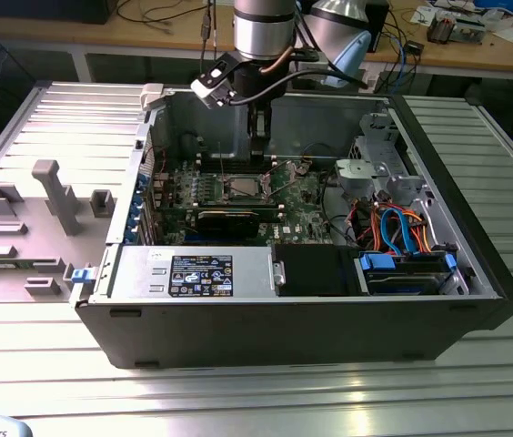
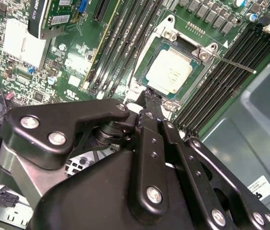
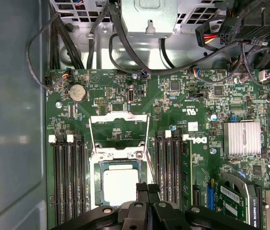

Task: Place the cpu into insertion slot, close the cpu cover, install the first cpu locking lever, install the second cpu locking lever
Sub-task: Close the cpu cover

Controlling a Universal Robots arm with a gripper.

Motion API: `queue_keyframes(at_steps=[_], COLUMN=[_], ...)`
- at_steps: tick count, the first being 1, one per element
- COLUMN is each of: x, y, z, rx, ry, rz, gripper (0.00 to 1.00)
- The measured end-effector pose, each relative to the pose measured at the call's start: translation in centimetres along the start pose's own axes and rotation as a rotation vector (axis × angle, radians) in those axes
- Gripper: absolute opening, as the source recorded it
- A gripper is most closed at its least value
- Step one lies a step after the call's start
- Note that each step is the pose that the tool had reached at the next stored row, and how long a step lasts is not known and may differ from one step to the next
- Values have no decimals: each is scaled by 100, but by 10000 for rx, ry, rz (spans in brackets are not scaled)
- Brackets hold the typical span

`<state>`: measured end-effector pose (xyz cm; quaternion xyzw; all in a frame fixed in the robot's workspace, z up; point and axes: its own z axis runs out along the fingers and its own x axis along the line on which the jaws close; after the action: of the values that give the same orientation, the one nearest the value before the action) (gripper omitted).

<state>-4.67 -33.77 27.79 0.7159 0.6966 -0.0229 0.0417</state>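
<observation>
- The cpu (image 3: pixel 119 187) (image 2: pixel 172 72) is a small square chip with a shiny grey top. It lies flat inside the insertion slot (image 3: pixel 96 182), and the slot's rim goes all the way round it.
- The cpu cover (image 3: pixel 118 134) is a thin silver frame with a hole in the middle. It is open and swung back off the chip, on the same side of the slot as the pincer. How far back it leans is hard to tell.
- A locking lever (image 2: pixel 235 65), a thin metal rod, sticks out from one corner of the slot over the long black memory slots. It is not pushed down.
- The black pincer (image 3: pixel 147 186) (image 2: pixel 145 95) (image 1: pixel 256 150) hangs just above the edge of the slot, by a corner of the chip. Its two fingers are pressed together and there is nothing between them.
- The slot sits on a green motherboard (image 3: pixel 173 110). On the board there is also a round coin battery (image 3: pixel 77 92) and a silver block with ribs (image 3: pixel 241 139).
- In the exterior view, a long black graphics card (image 1: pixel 229 218) lies across the board, nearer the camera than the slot.
- Blue and orange cables (image 1: pixel 393 228) curl at the exterior view's right.
- It all sits in an open black computer case (image 1: pixel 475 228) on a ribbed metal table (image 1: pixel 238 391).
</observation>
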Motion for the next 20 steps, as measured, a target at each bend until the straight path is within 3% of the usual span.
queue_keyframes(at_steps=[14, 20], x=[3, 4], y=[126, 141], z=[3, 7], rx=[0, 0], ry=[0, 0], rz=[0, 1], gripper=[11, 11])
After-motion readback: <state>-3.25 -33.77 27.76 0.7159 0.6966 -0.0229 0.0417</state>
